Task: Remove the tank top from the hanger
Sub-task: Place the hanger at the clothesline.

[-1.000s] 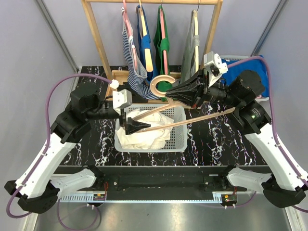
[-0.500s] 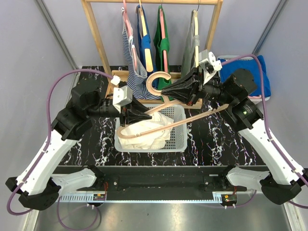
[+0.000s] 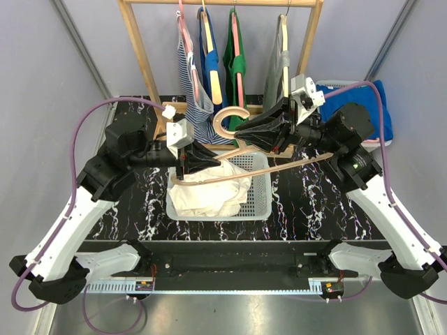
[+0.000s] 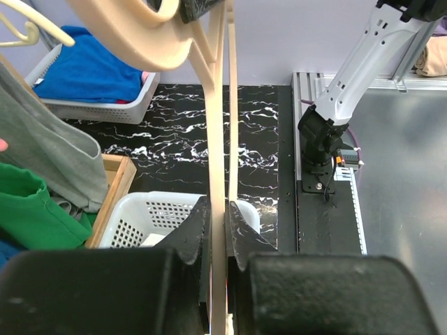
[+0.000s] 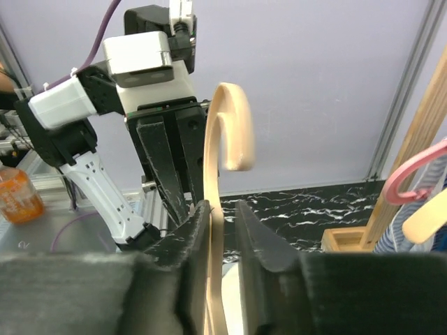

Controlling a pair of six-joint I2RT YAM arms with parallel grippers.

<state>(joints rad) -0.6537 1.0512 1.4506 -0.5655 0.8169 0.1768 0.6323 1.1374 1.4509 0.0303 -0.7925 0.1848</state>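
Observation:
A pale wooden hanger point(image 3: 234, 117) hangs bare in the air over the white basket point(image 3: 260, 209). The cream tank top point(image 3: 209, 194) lies crumpled inside that basket, off the hanger. My left gripper point(image 3: 218, 159) is shut on the hanger's left shoulder; in the left wrist view both fingers press the hanger point(image 4: 217, 105) at the left gripper point(image 4: 218, 211). My right gripper point(image 3: 239, 132) is opening round the hanger's neck just under the hook. In the right wrist view the hanger point(image 5: 230, 132) lies against one finger of the right gripper point(image 5: 222, 209), with a sliver of gap at the other.
Behind the basket stands a wooden rack point(image 3: 140, 56) with striped point(image 3: 194, 84), blue point(image 3: 208, 56), green point(image 3: 237, 63) and grey point(image 3: 276, 70) garments on hangers. A second basket with blue cloth point(image 3: 363, 105) sits at the back right. Purple cables loop off both arms.
My left gripper, open a second ago near the hanger's lower bar, has closed on the hanger's shoulder. The right arm shifted the hanger slightly left and up.

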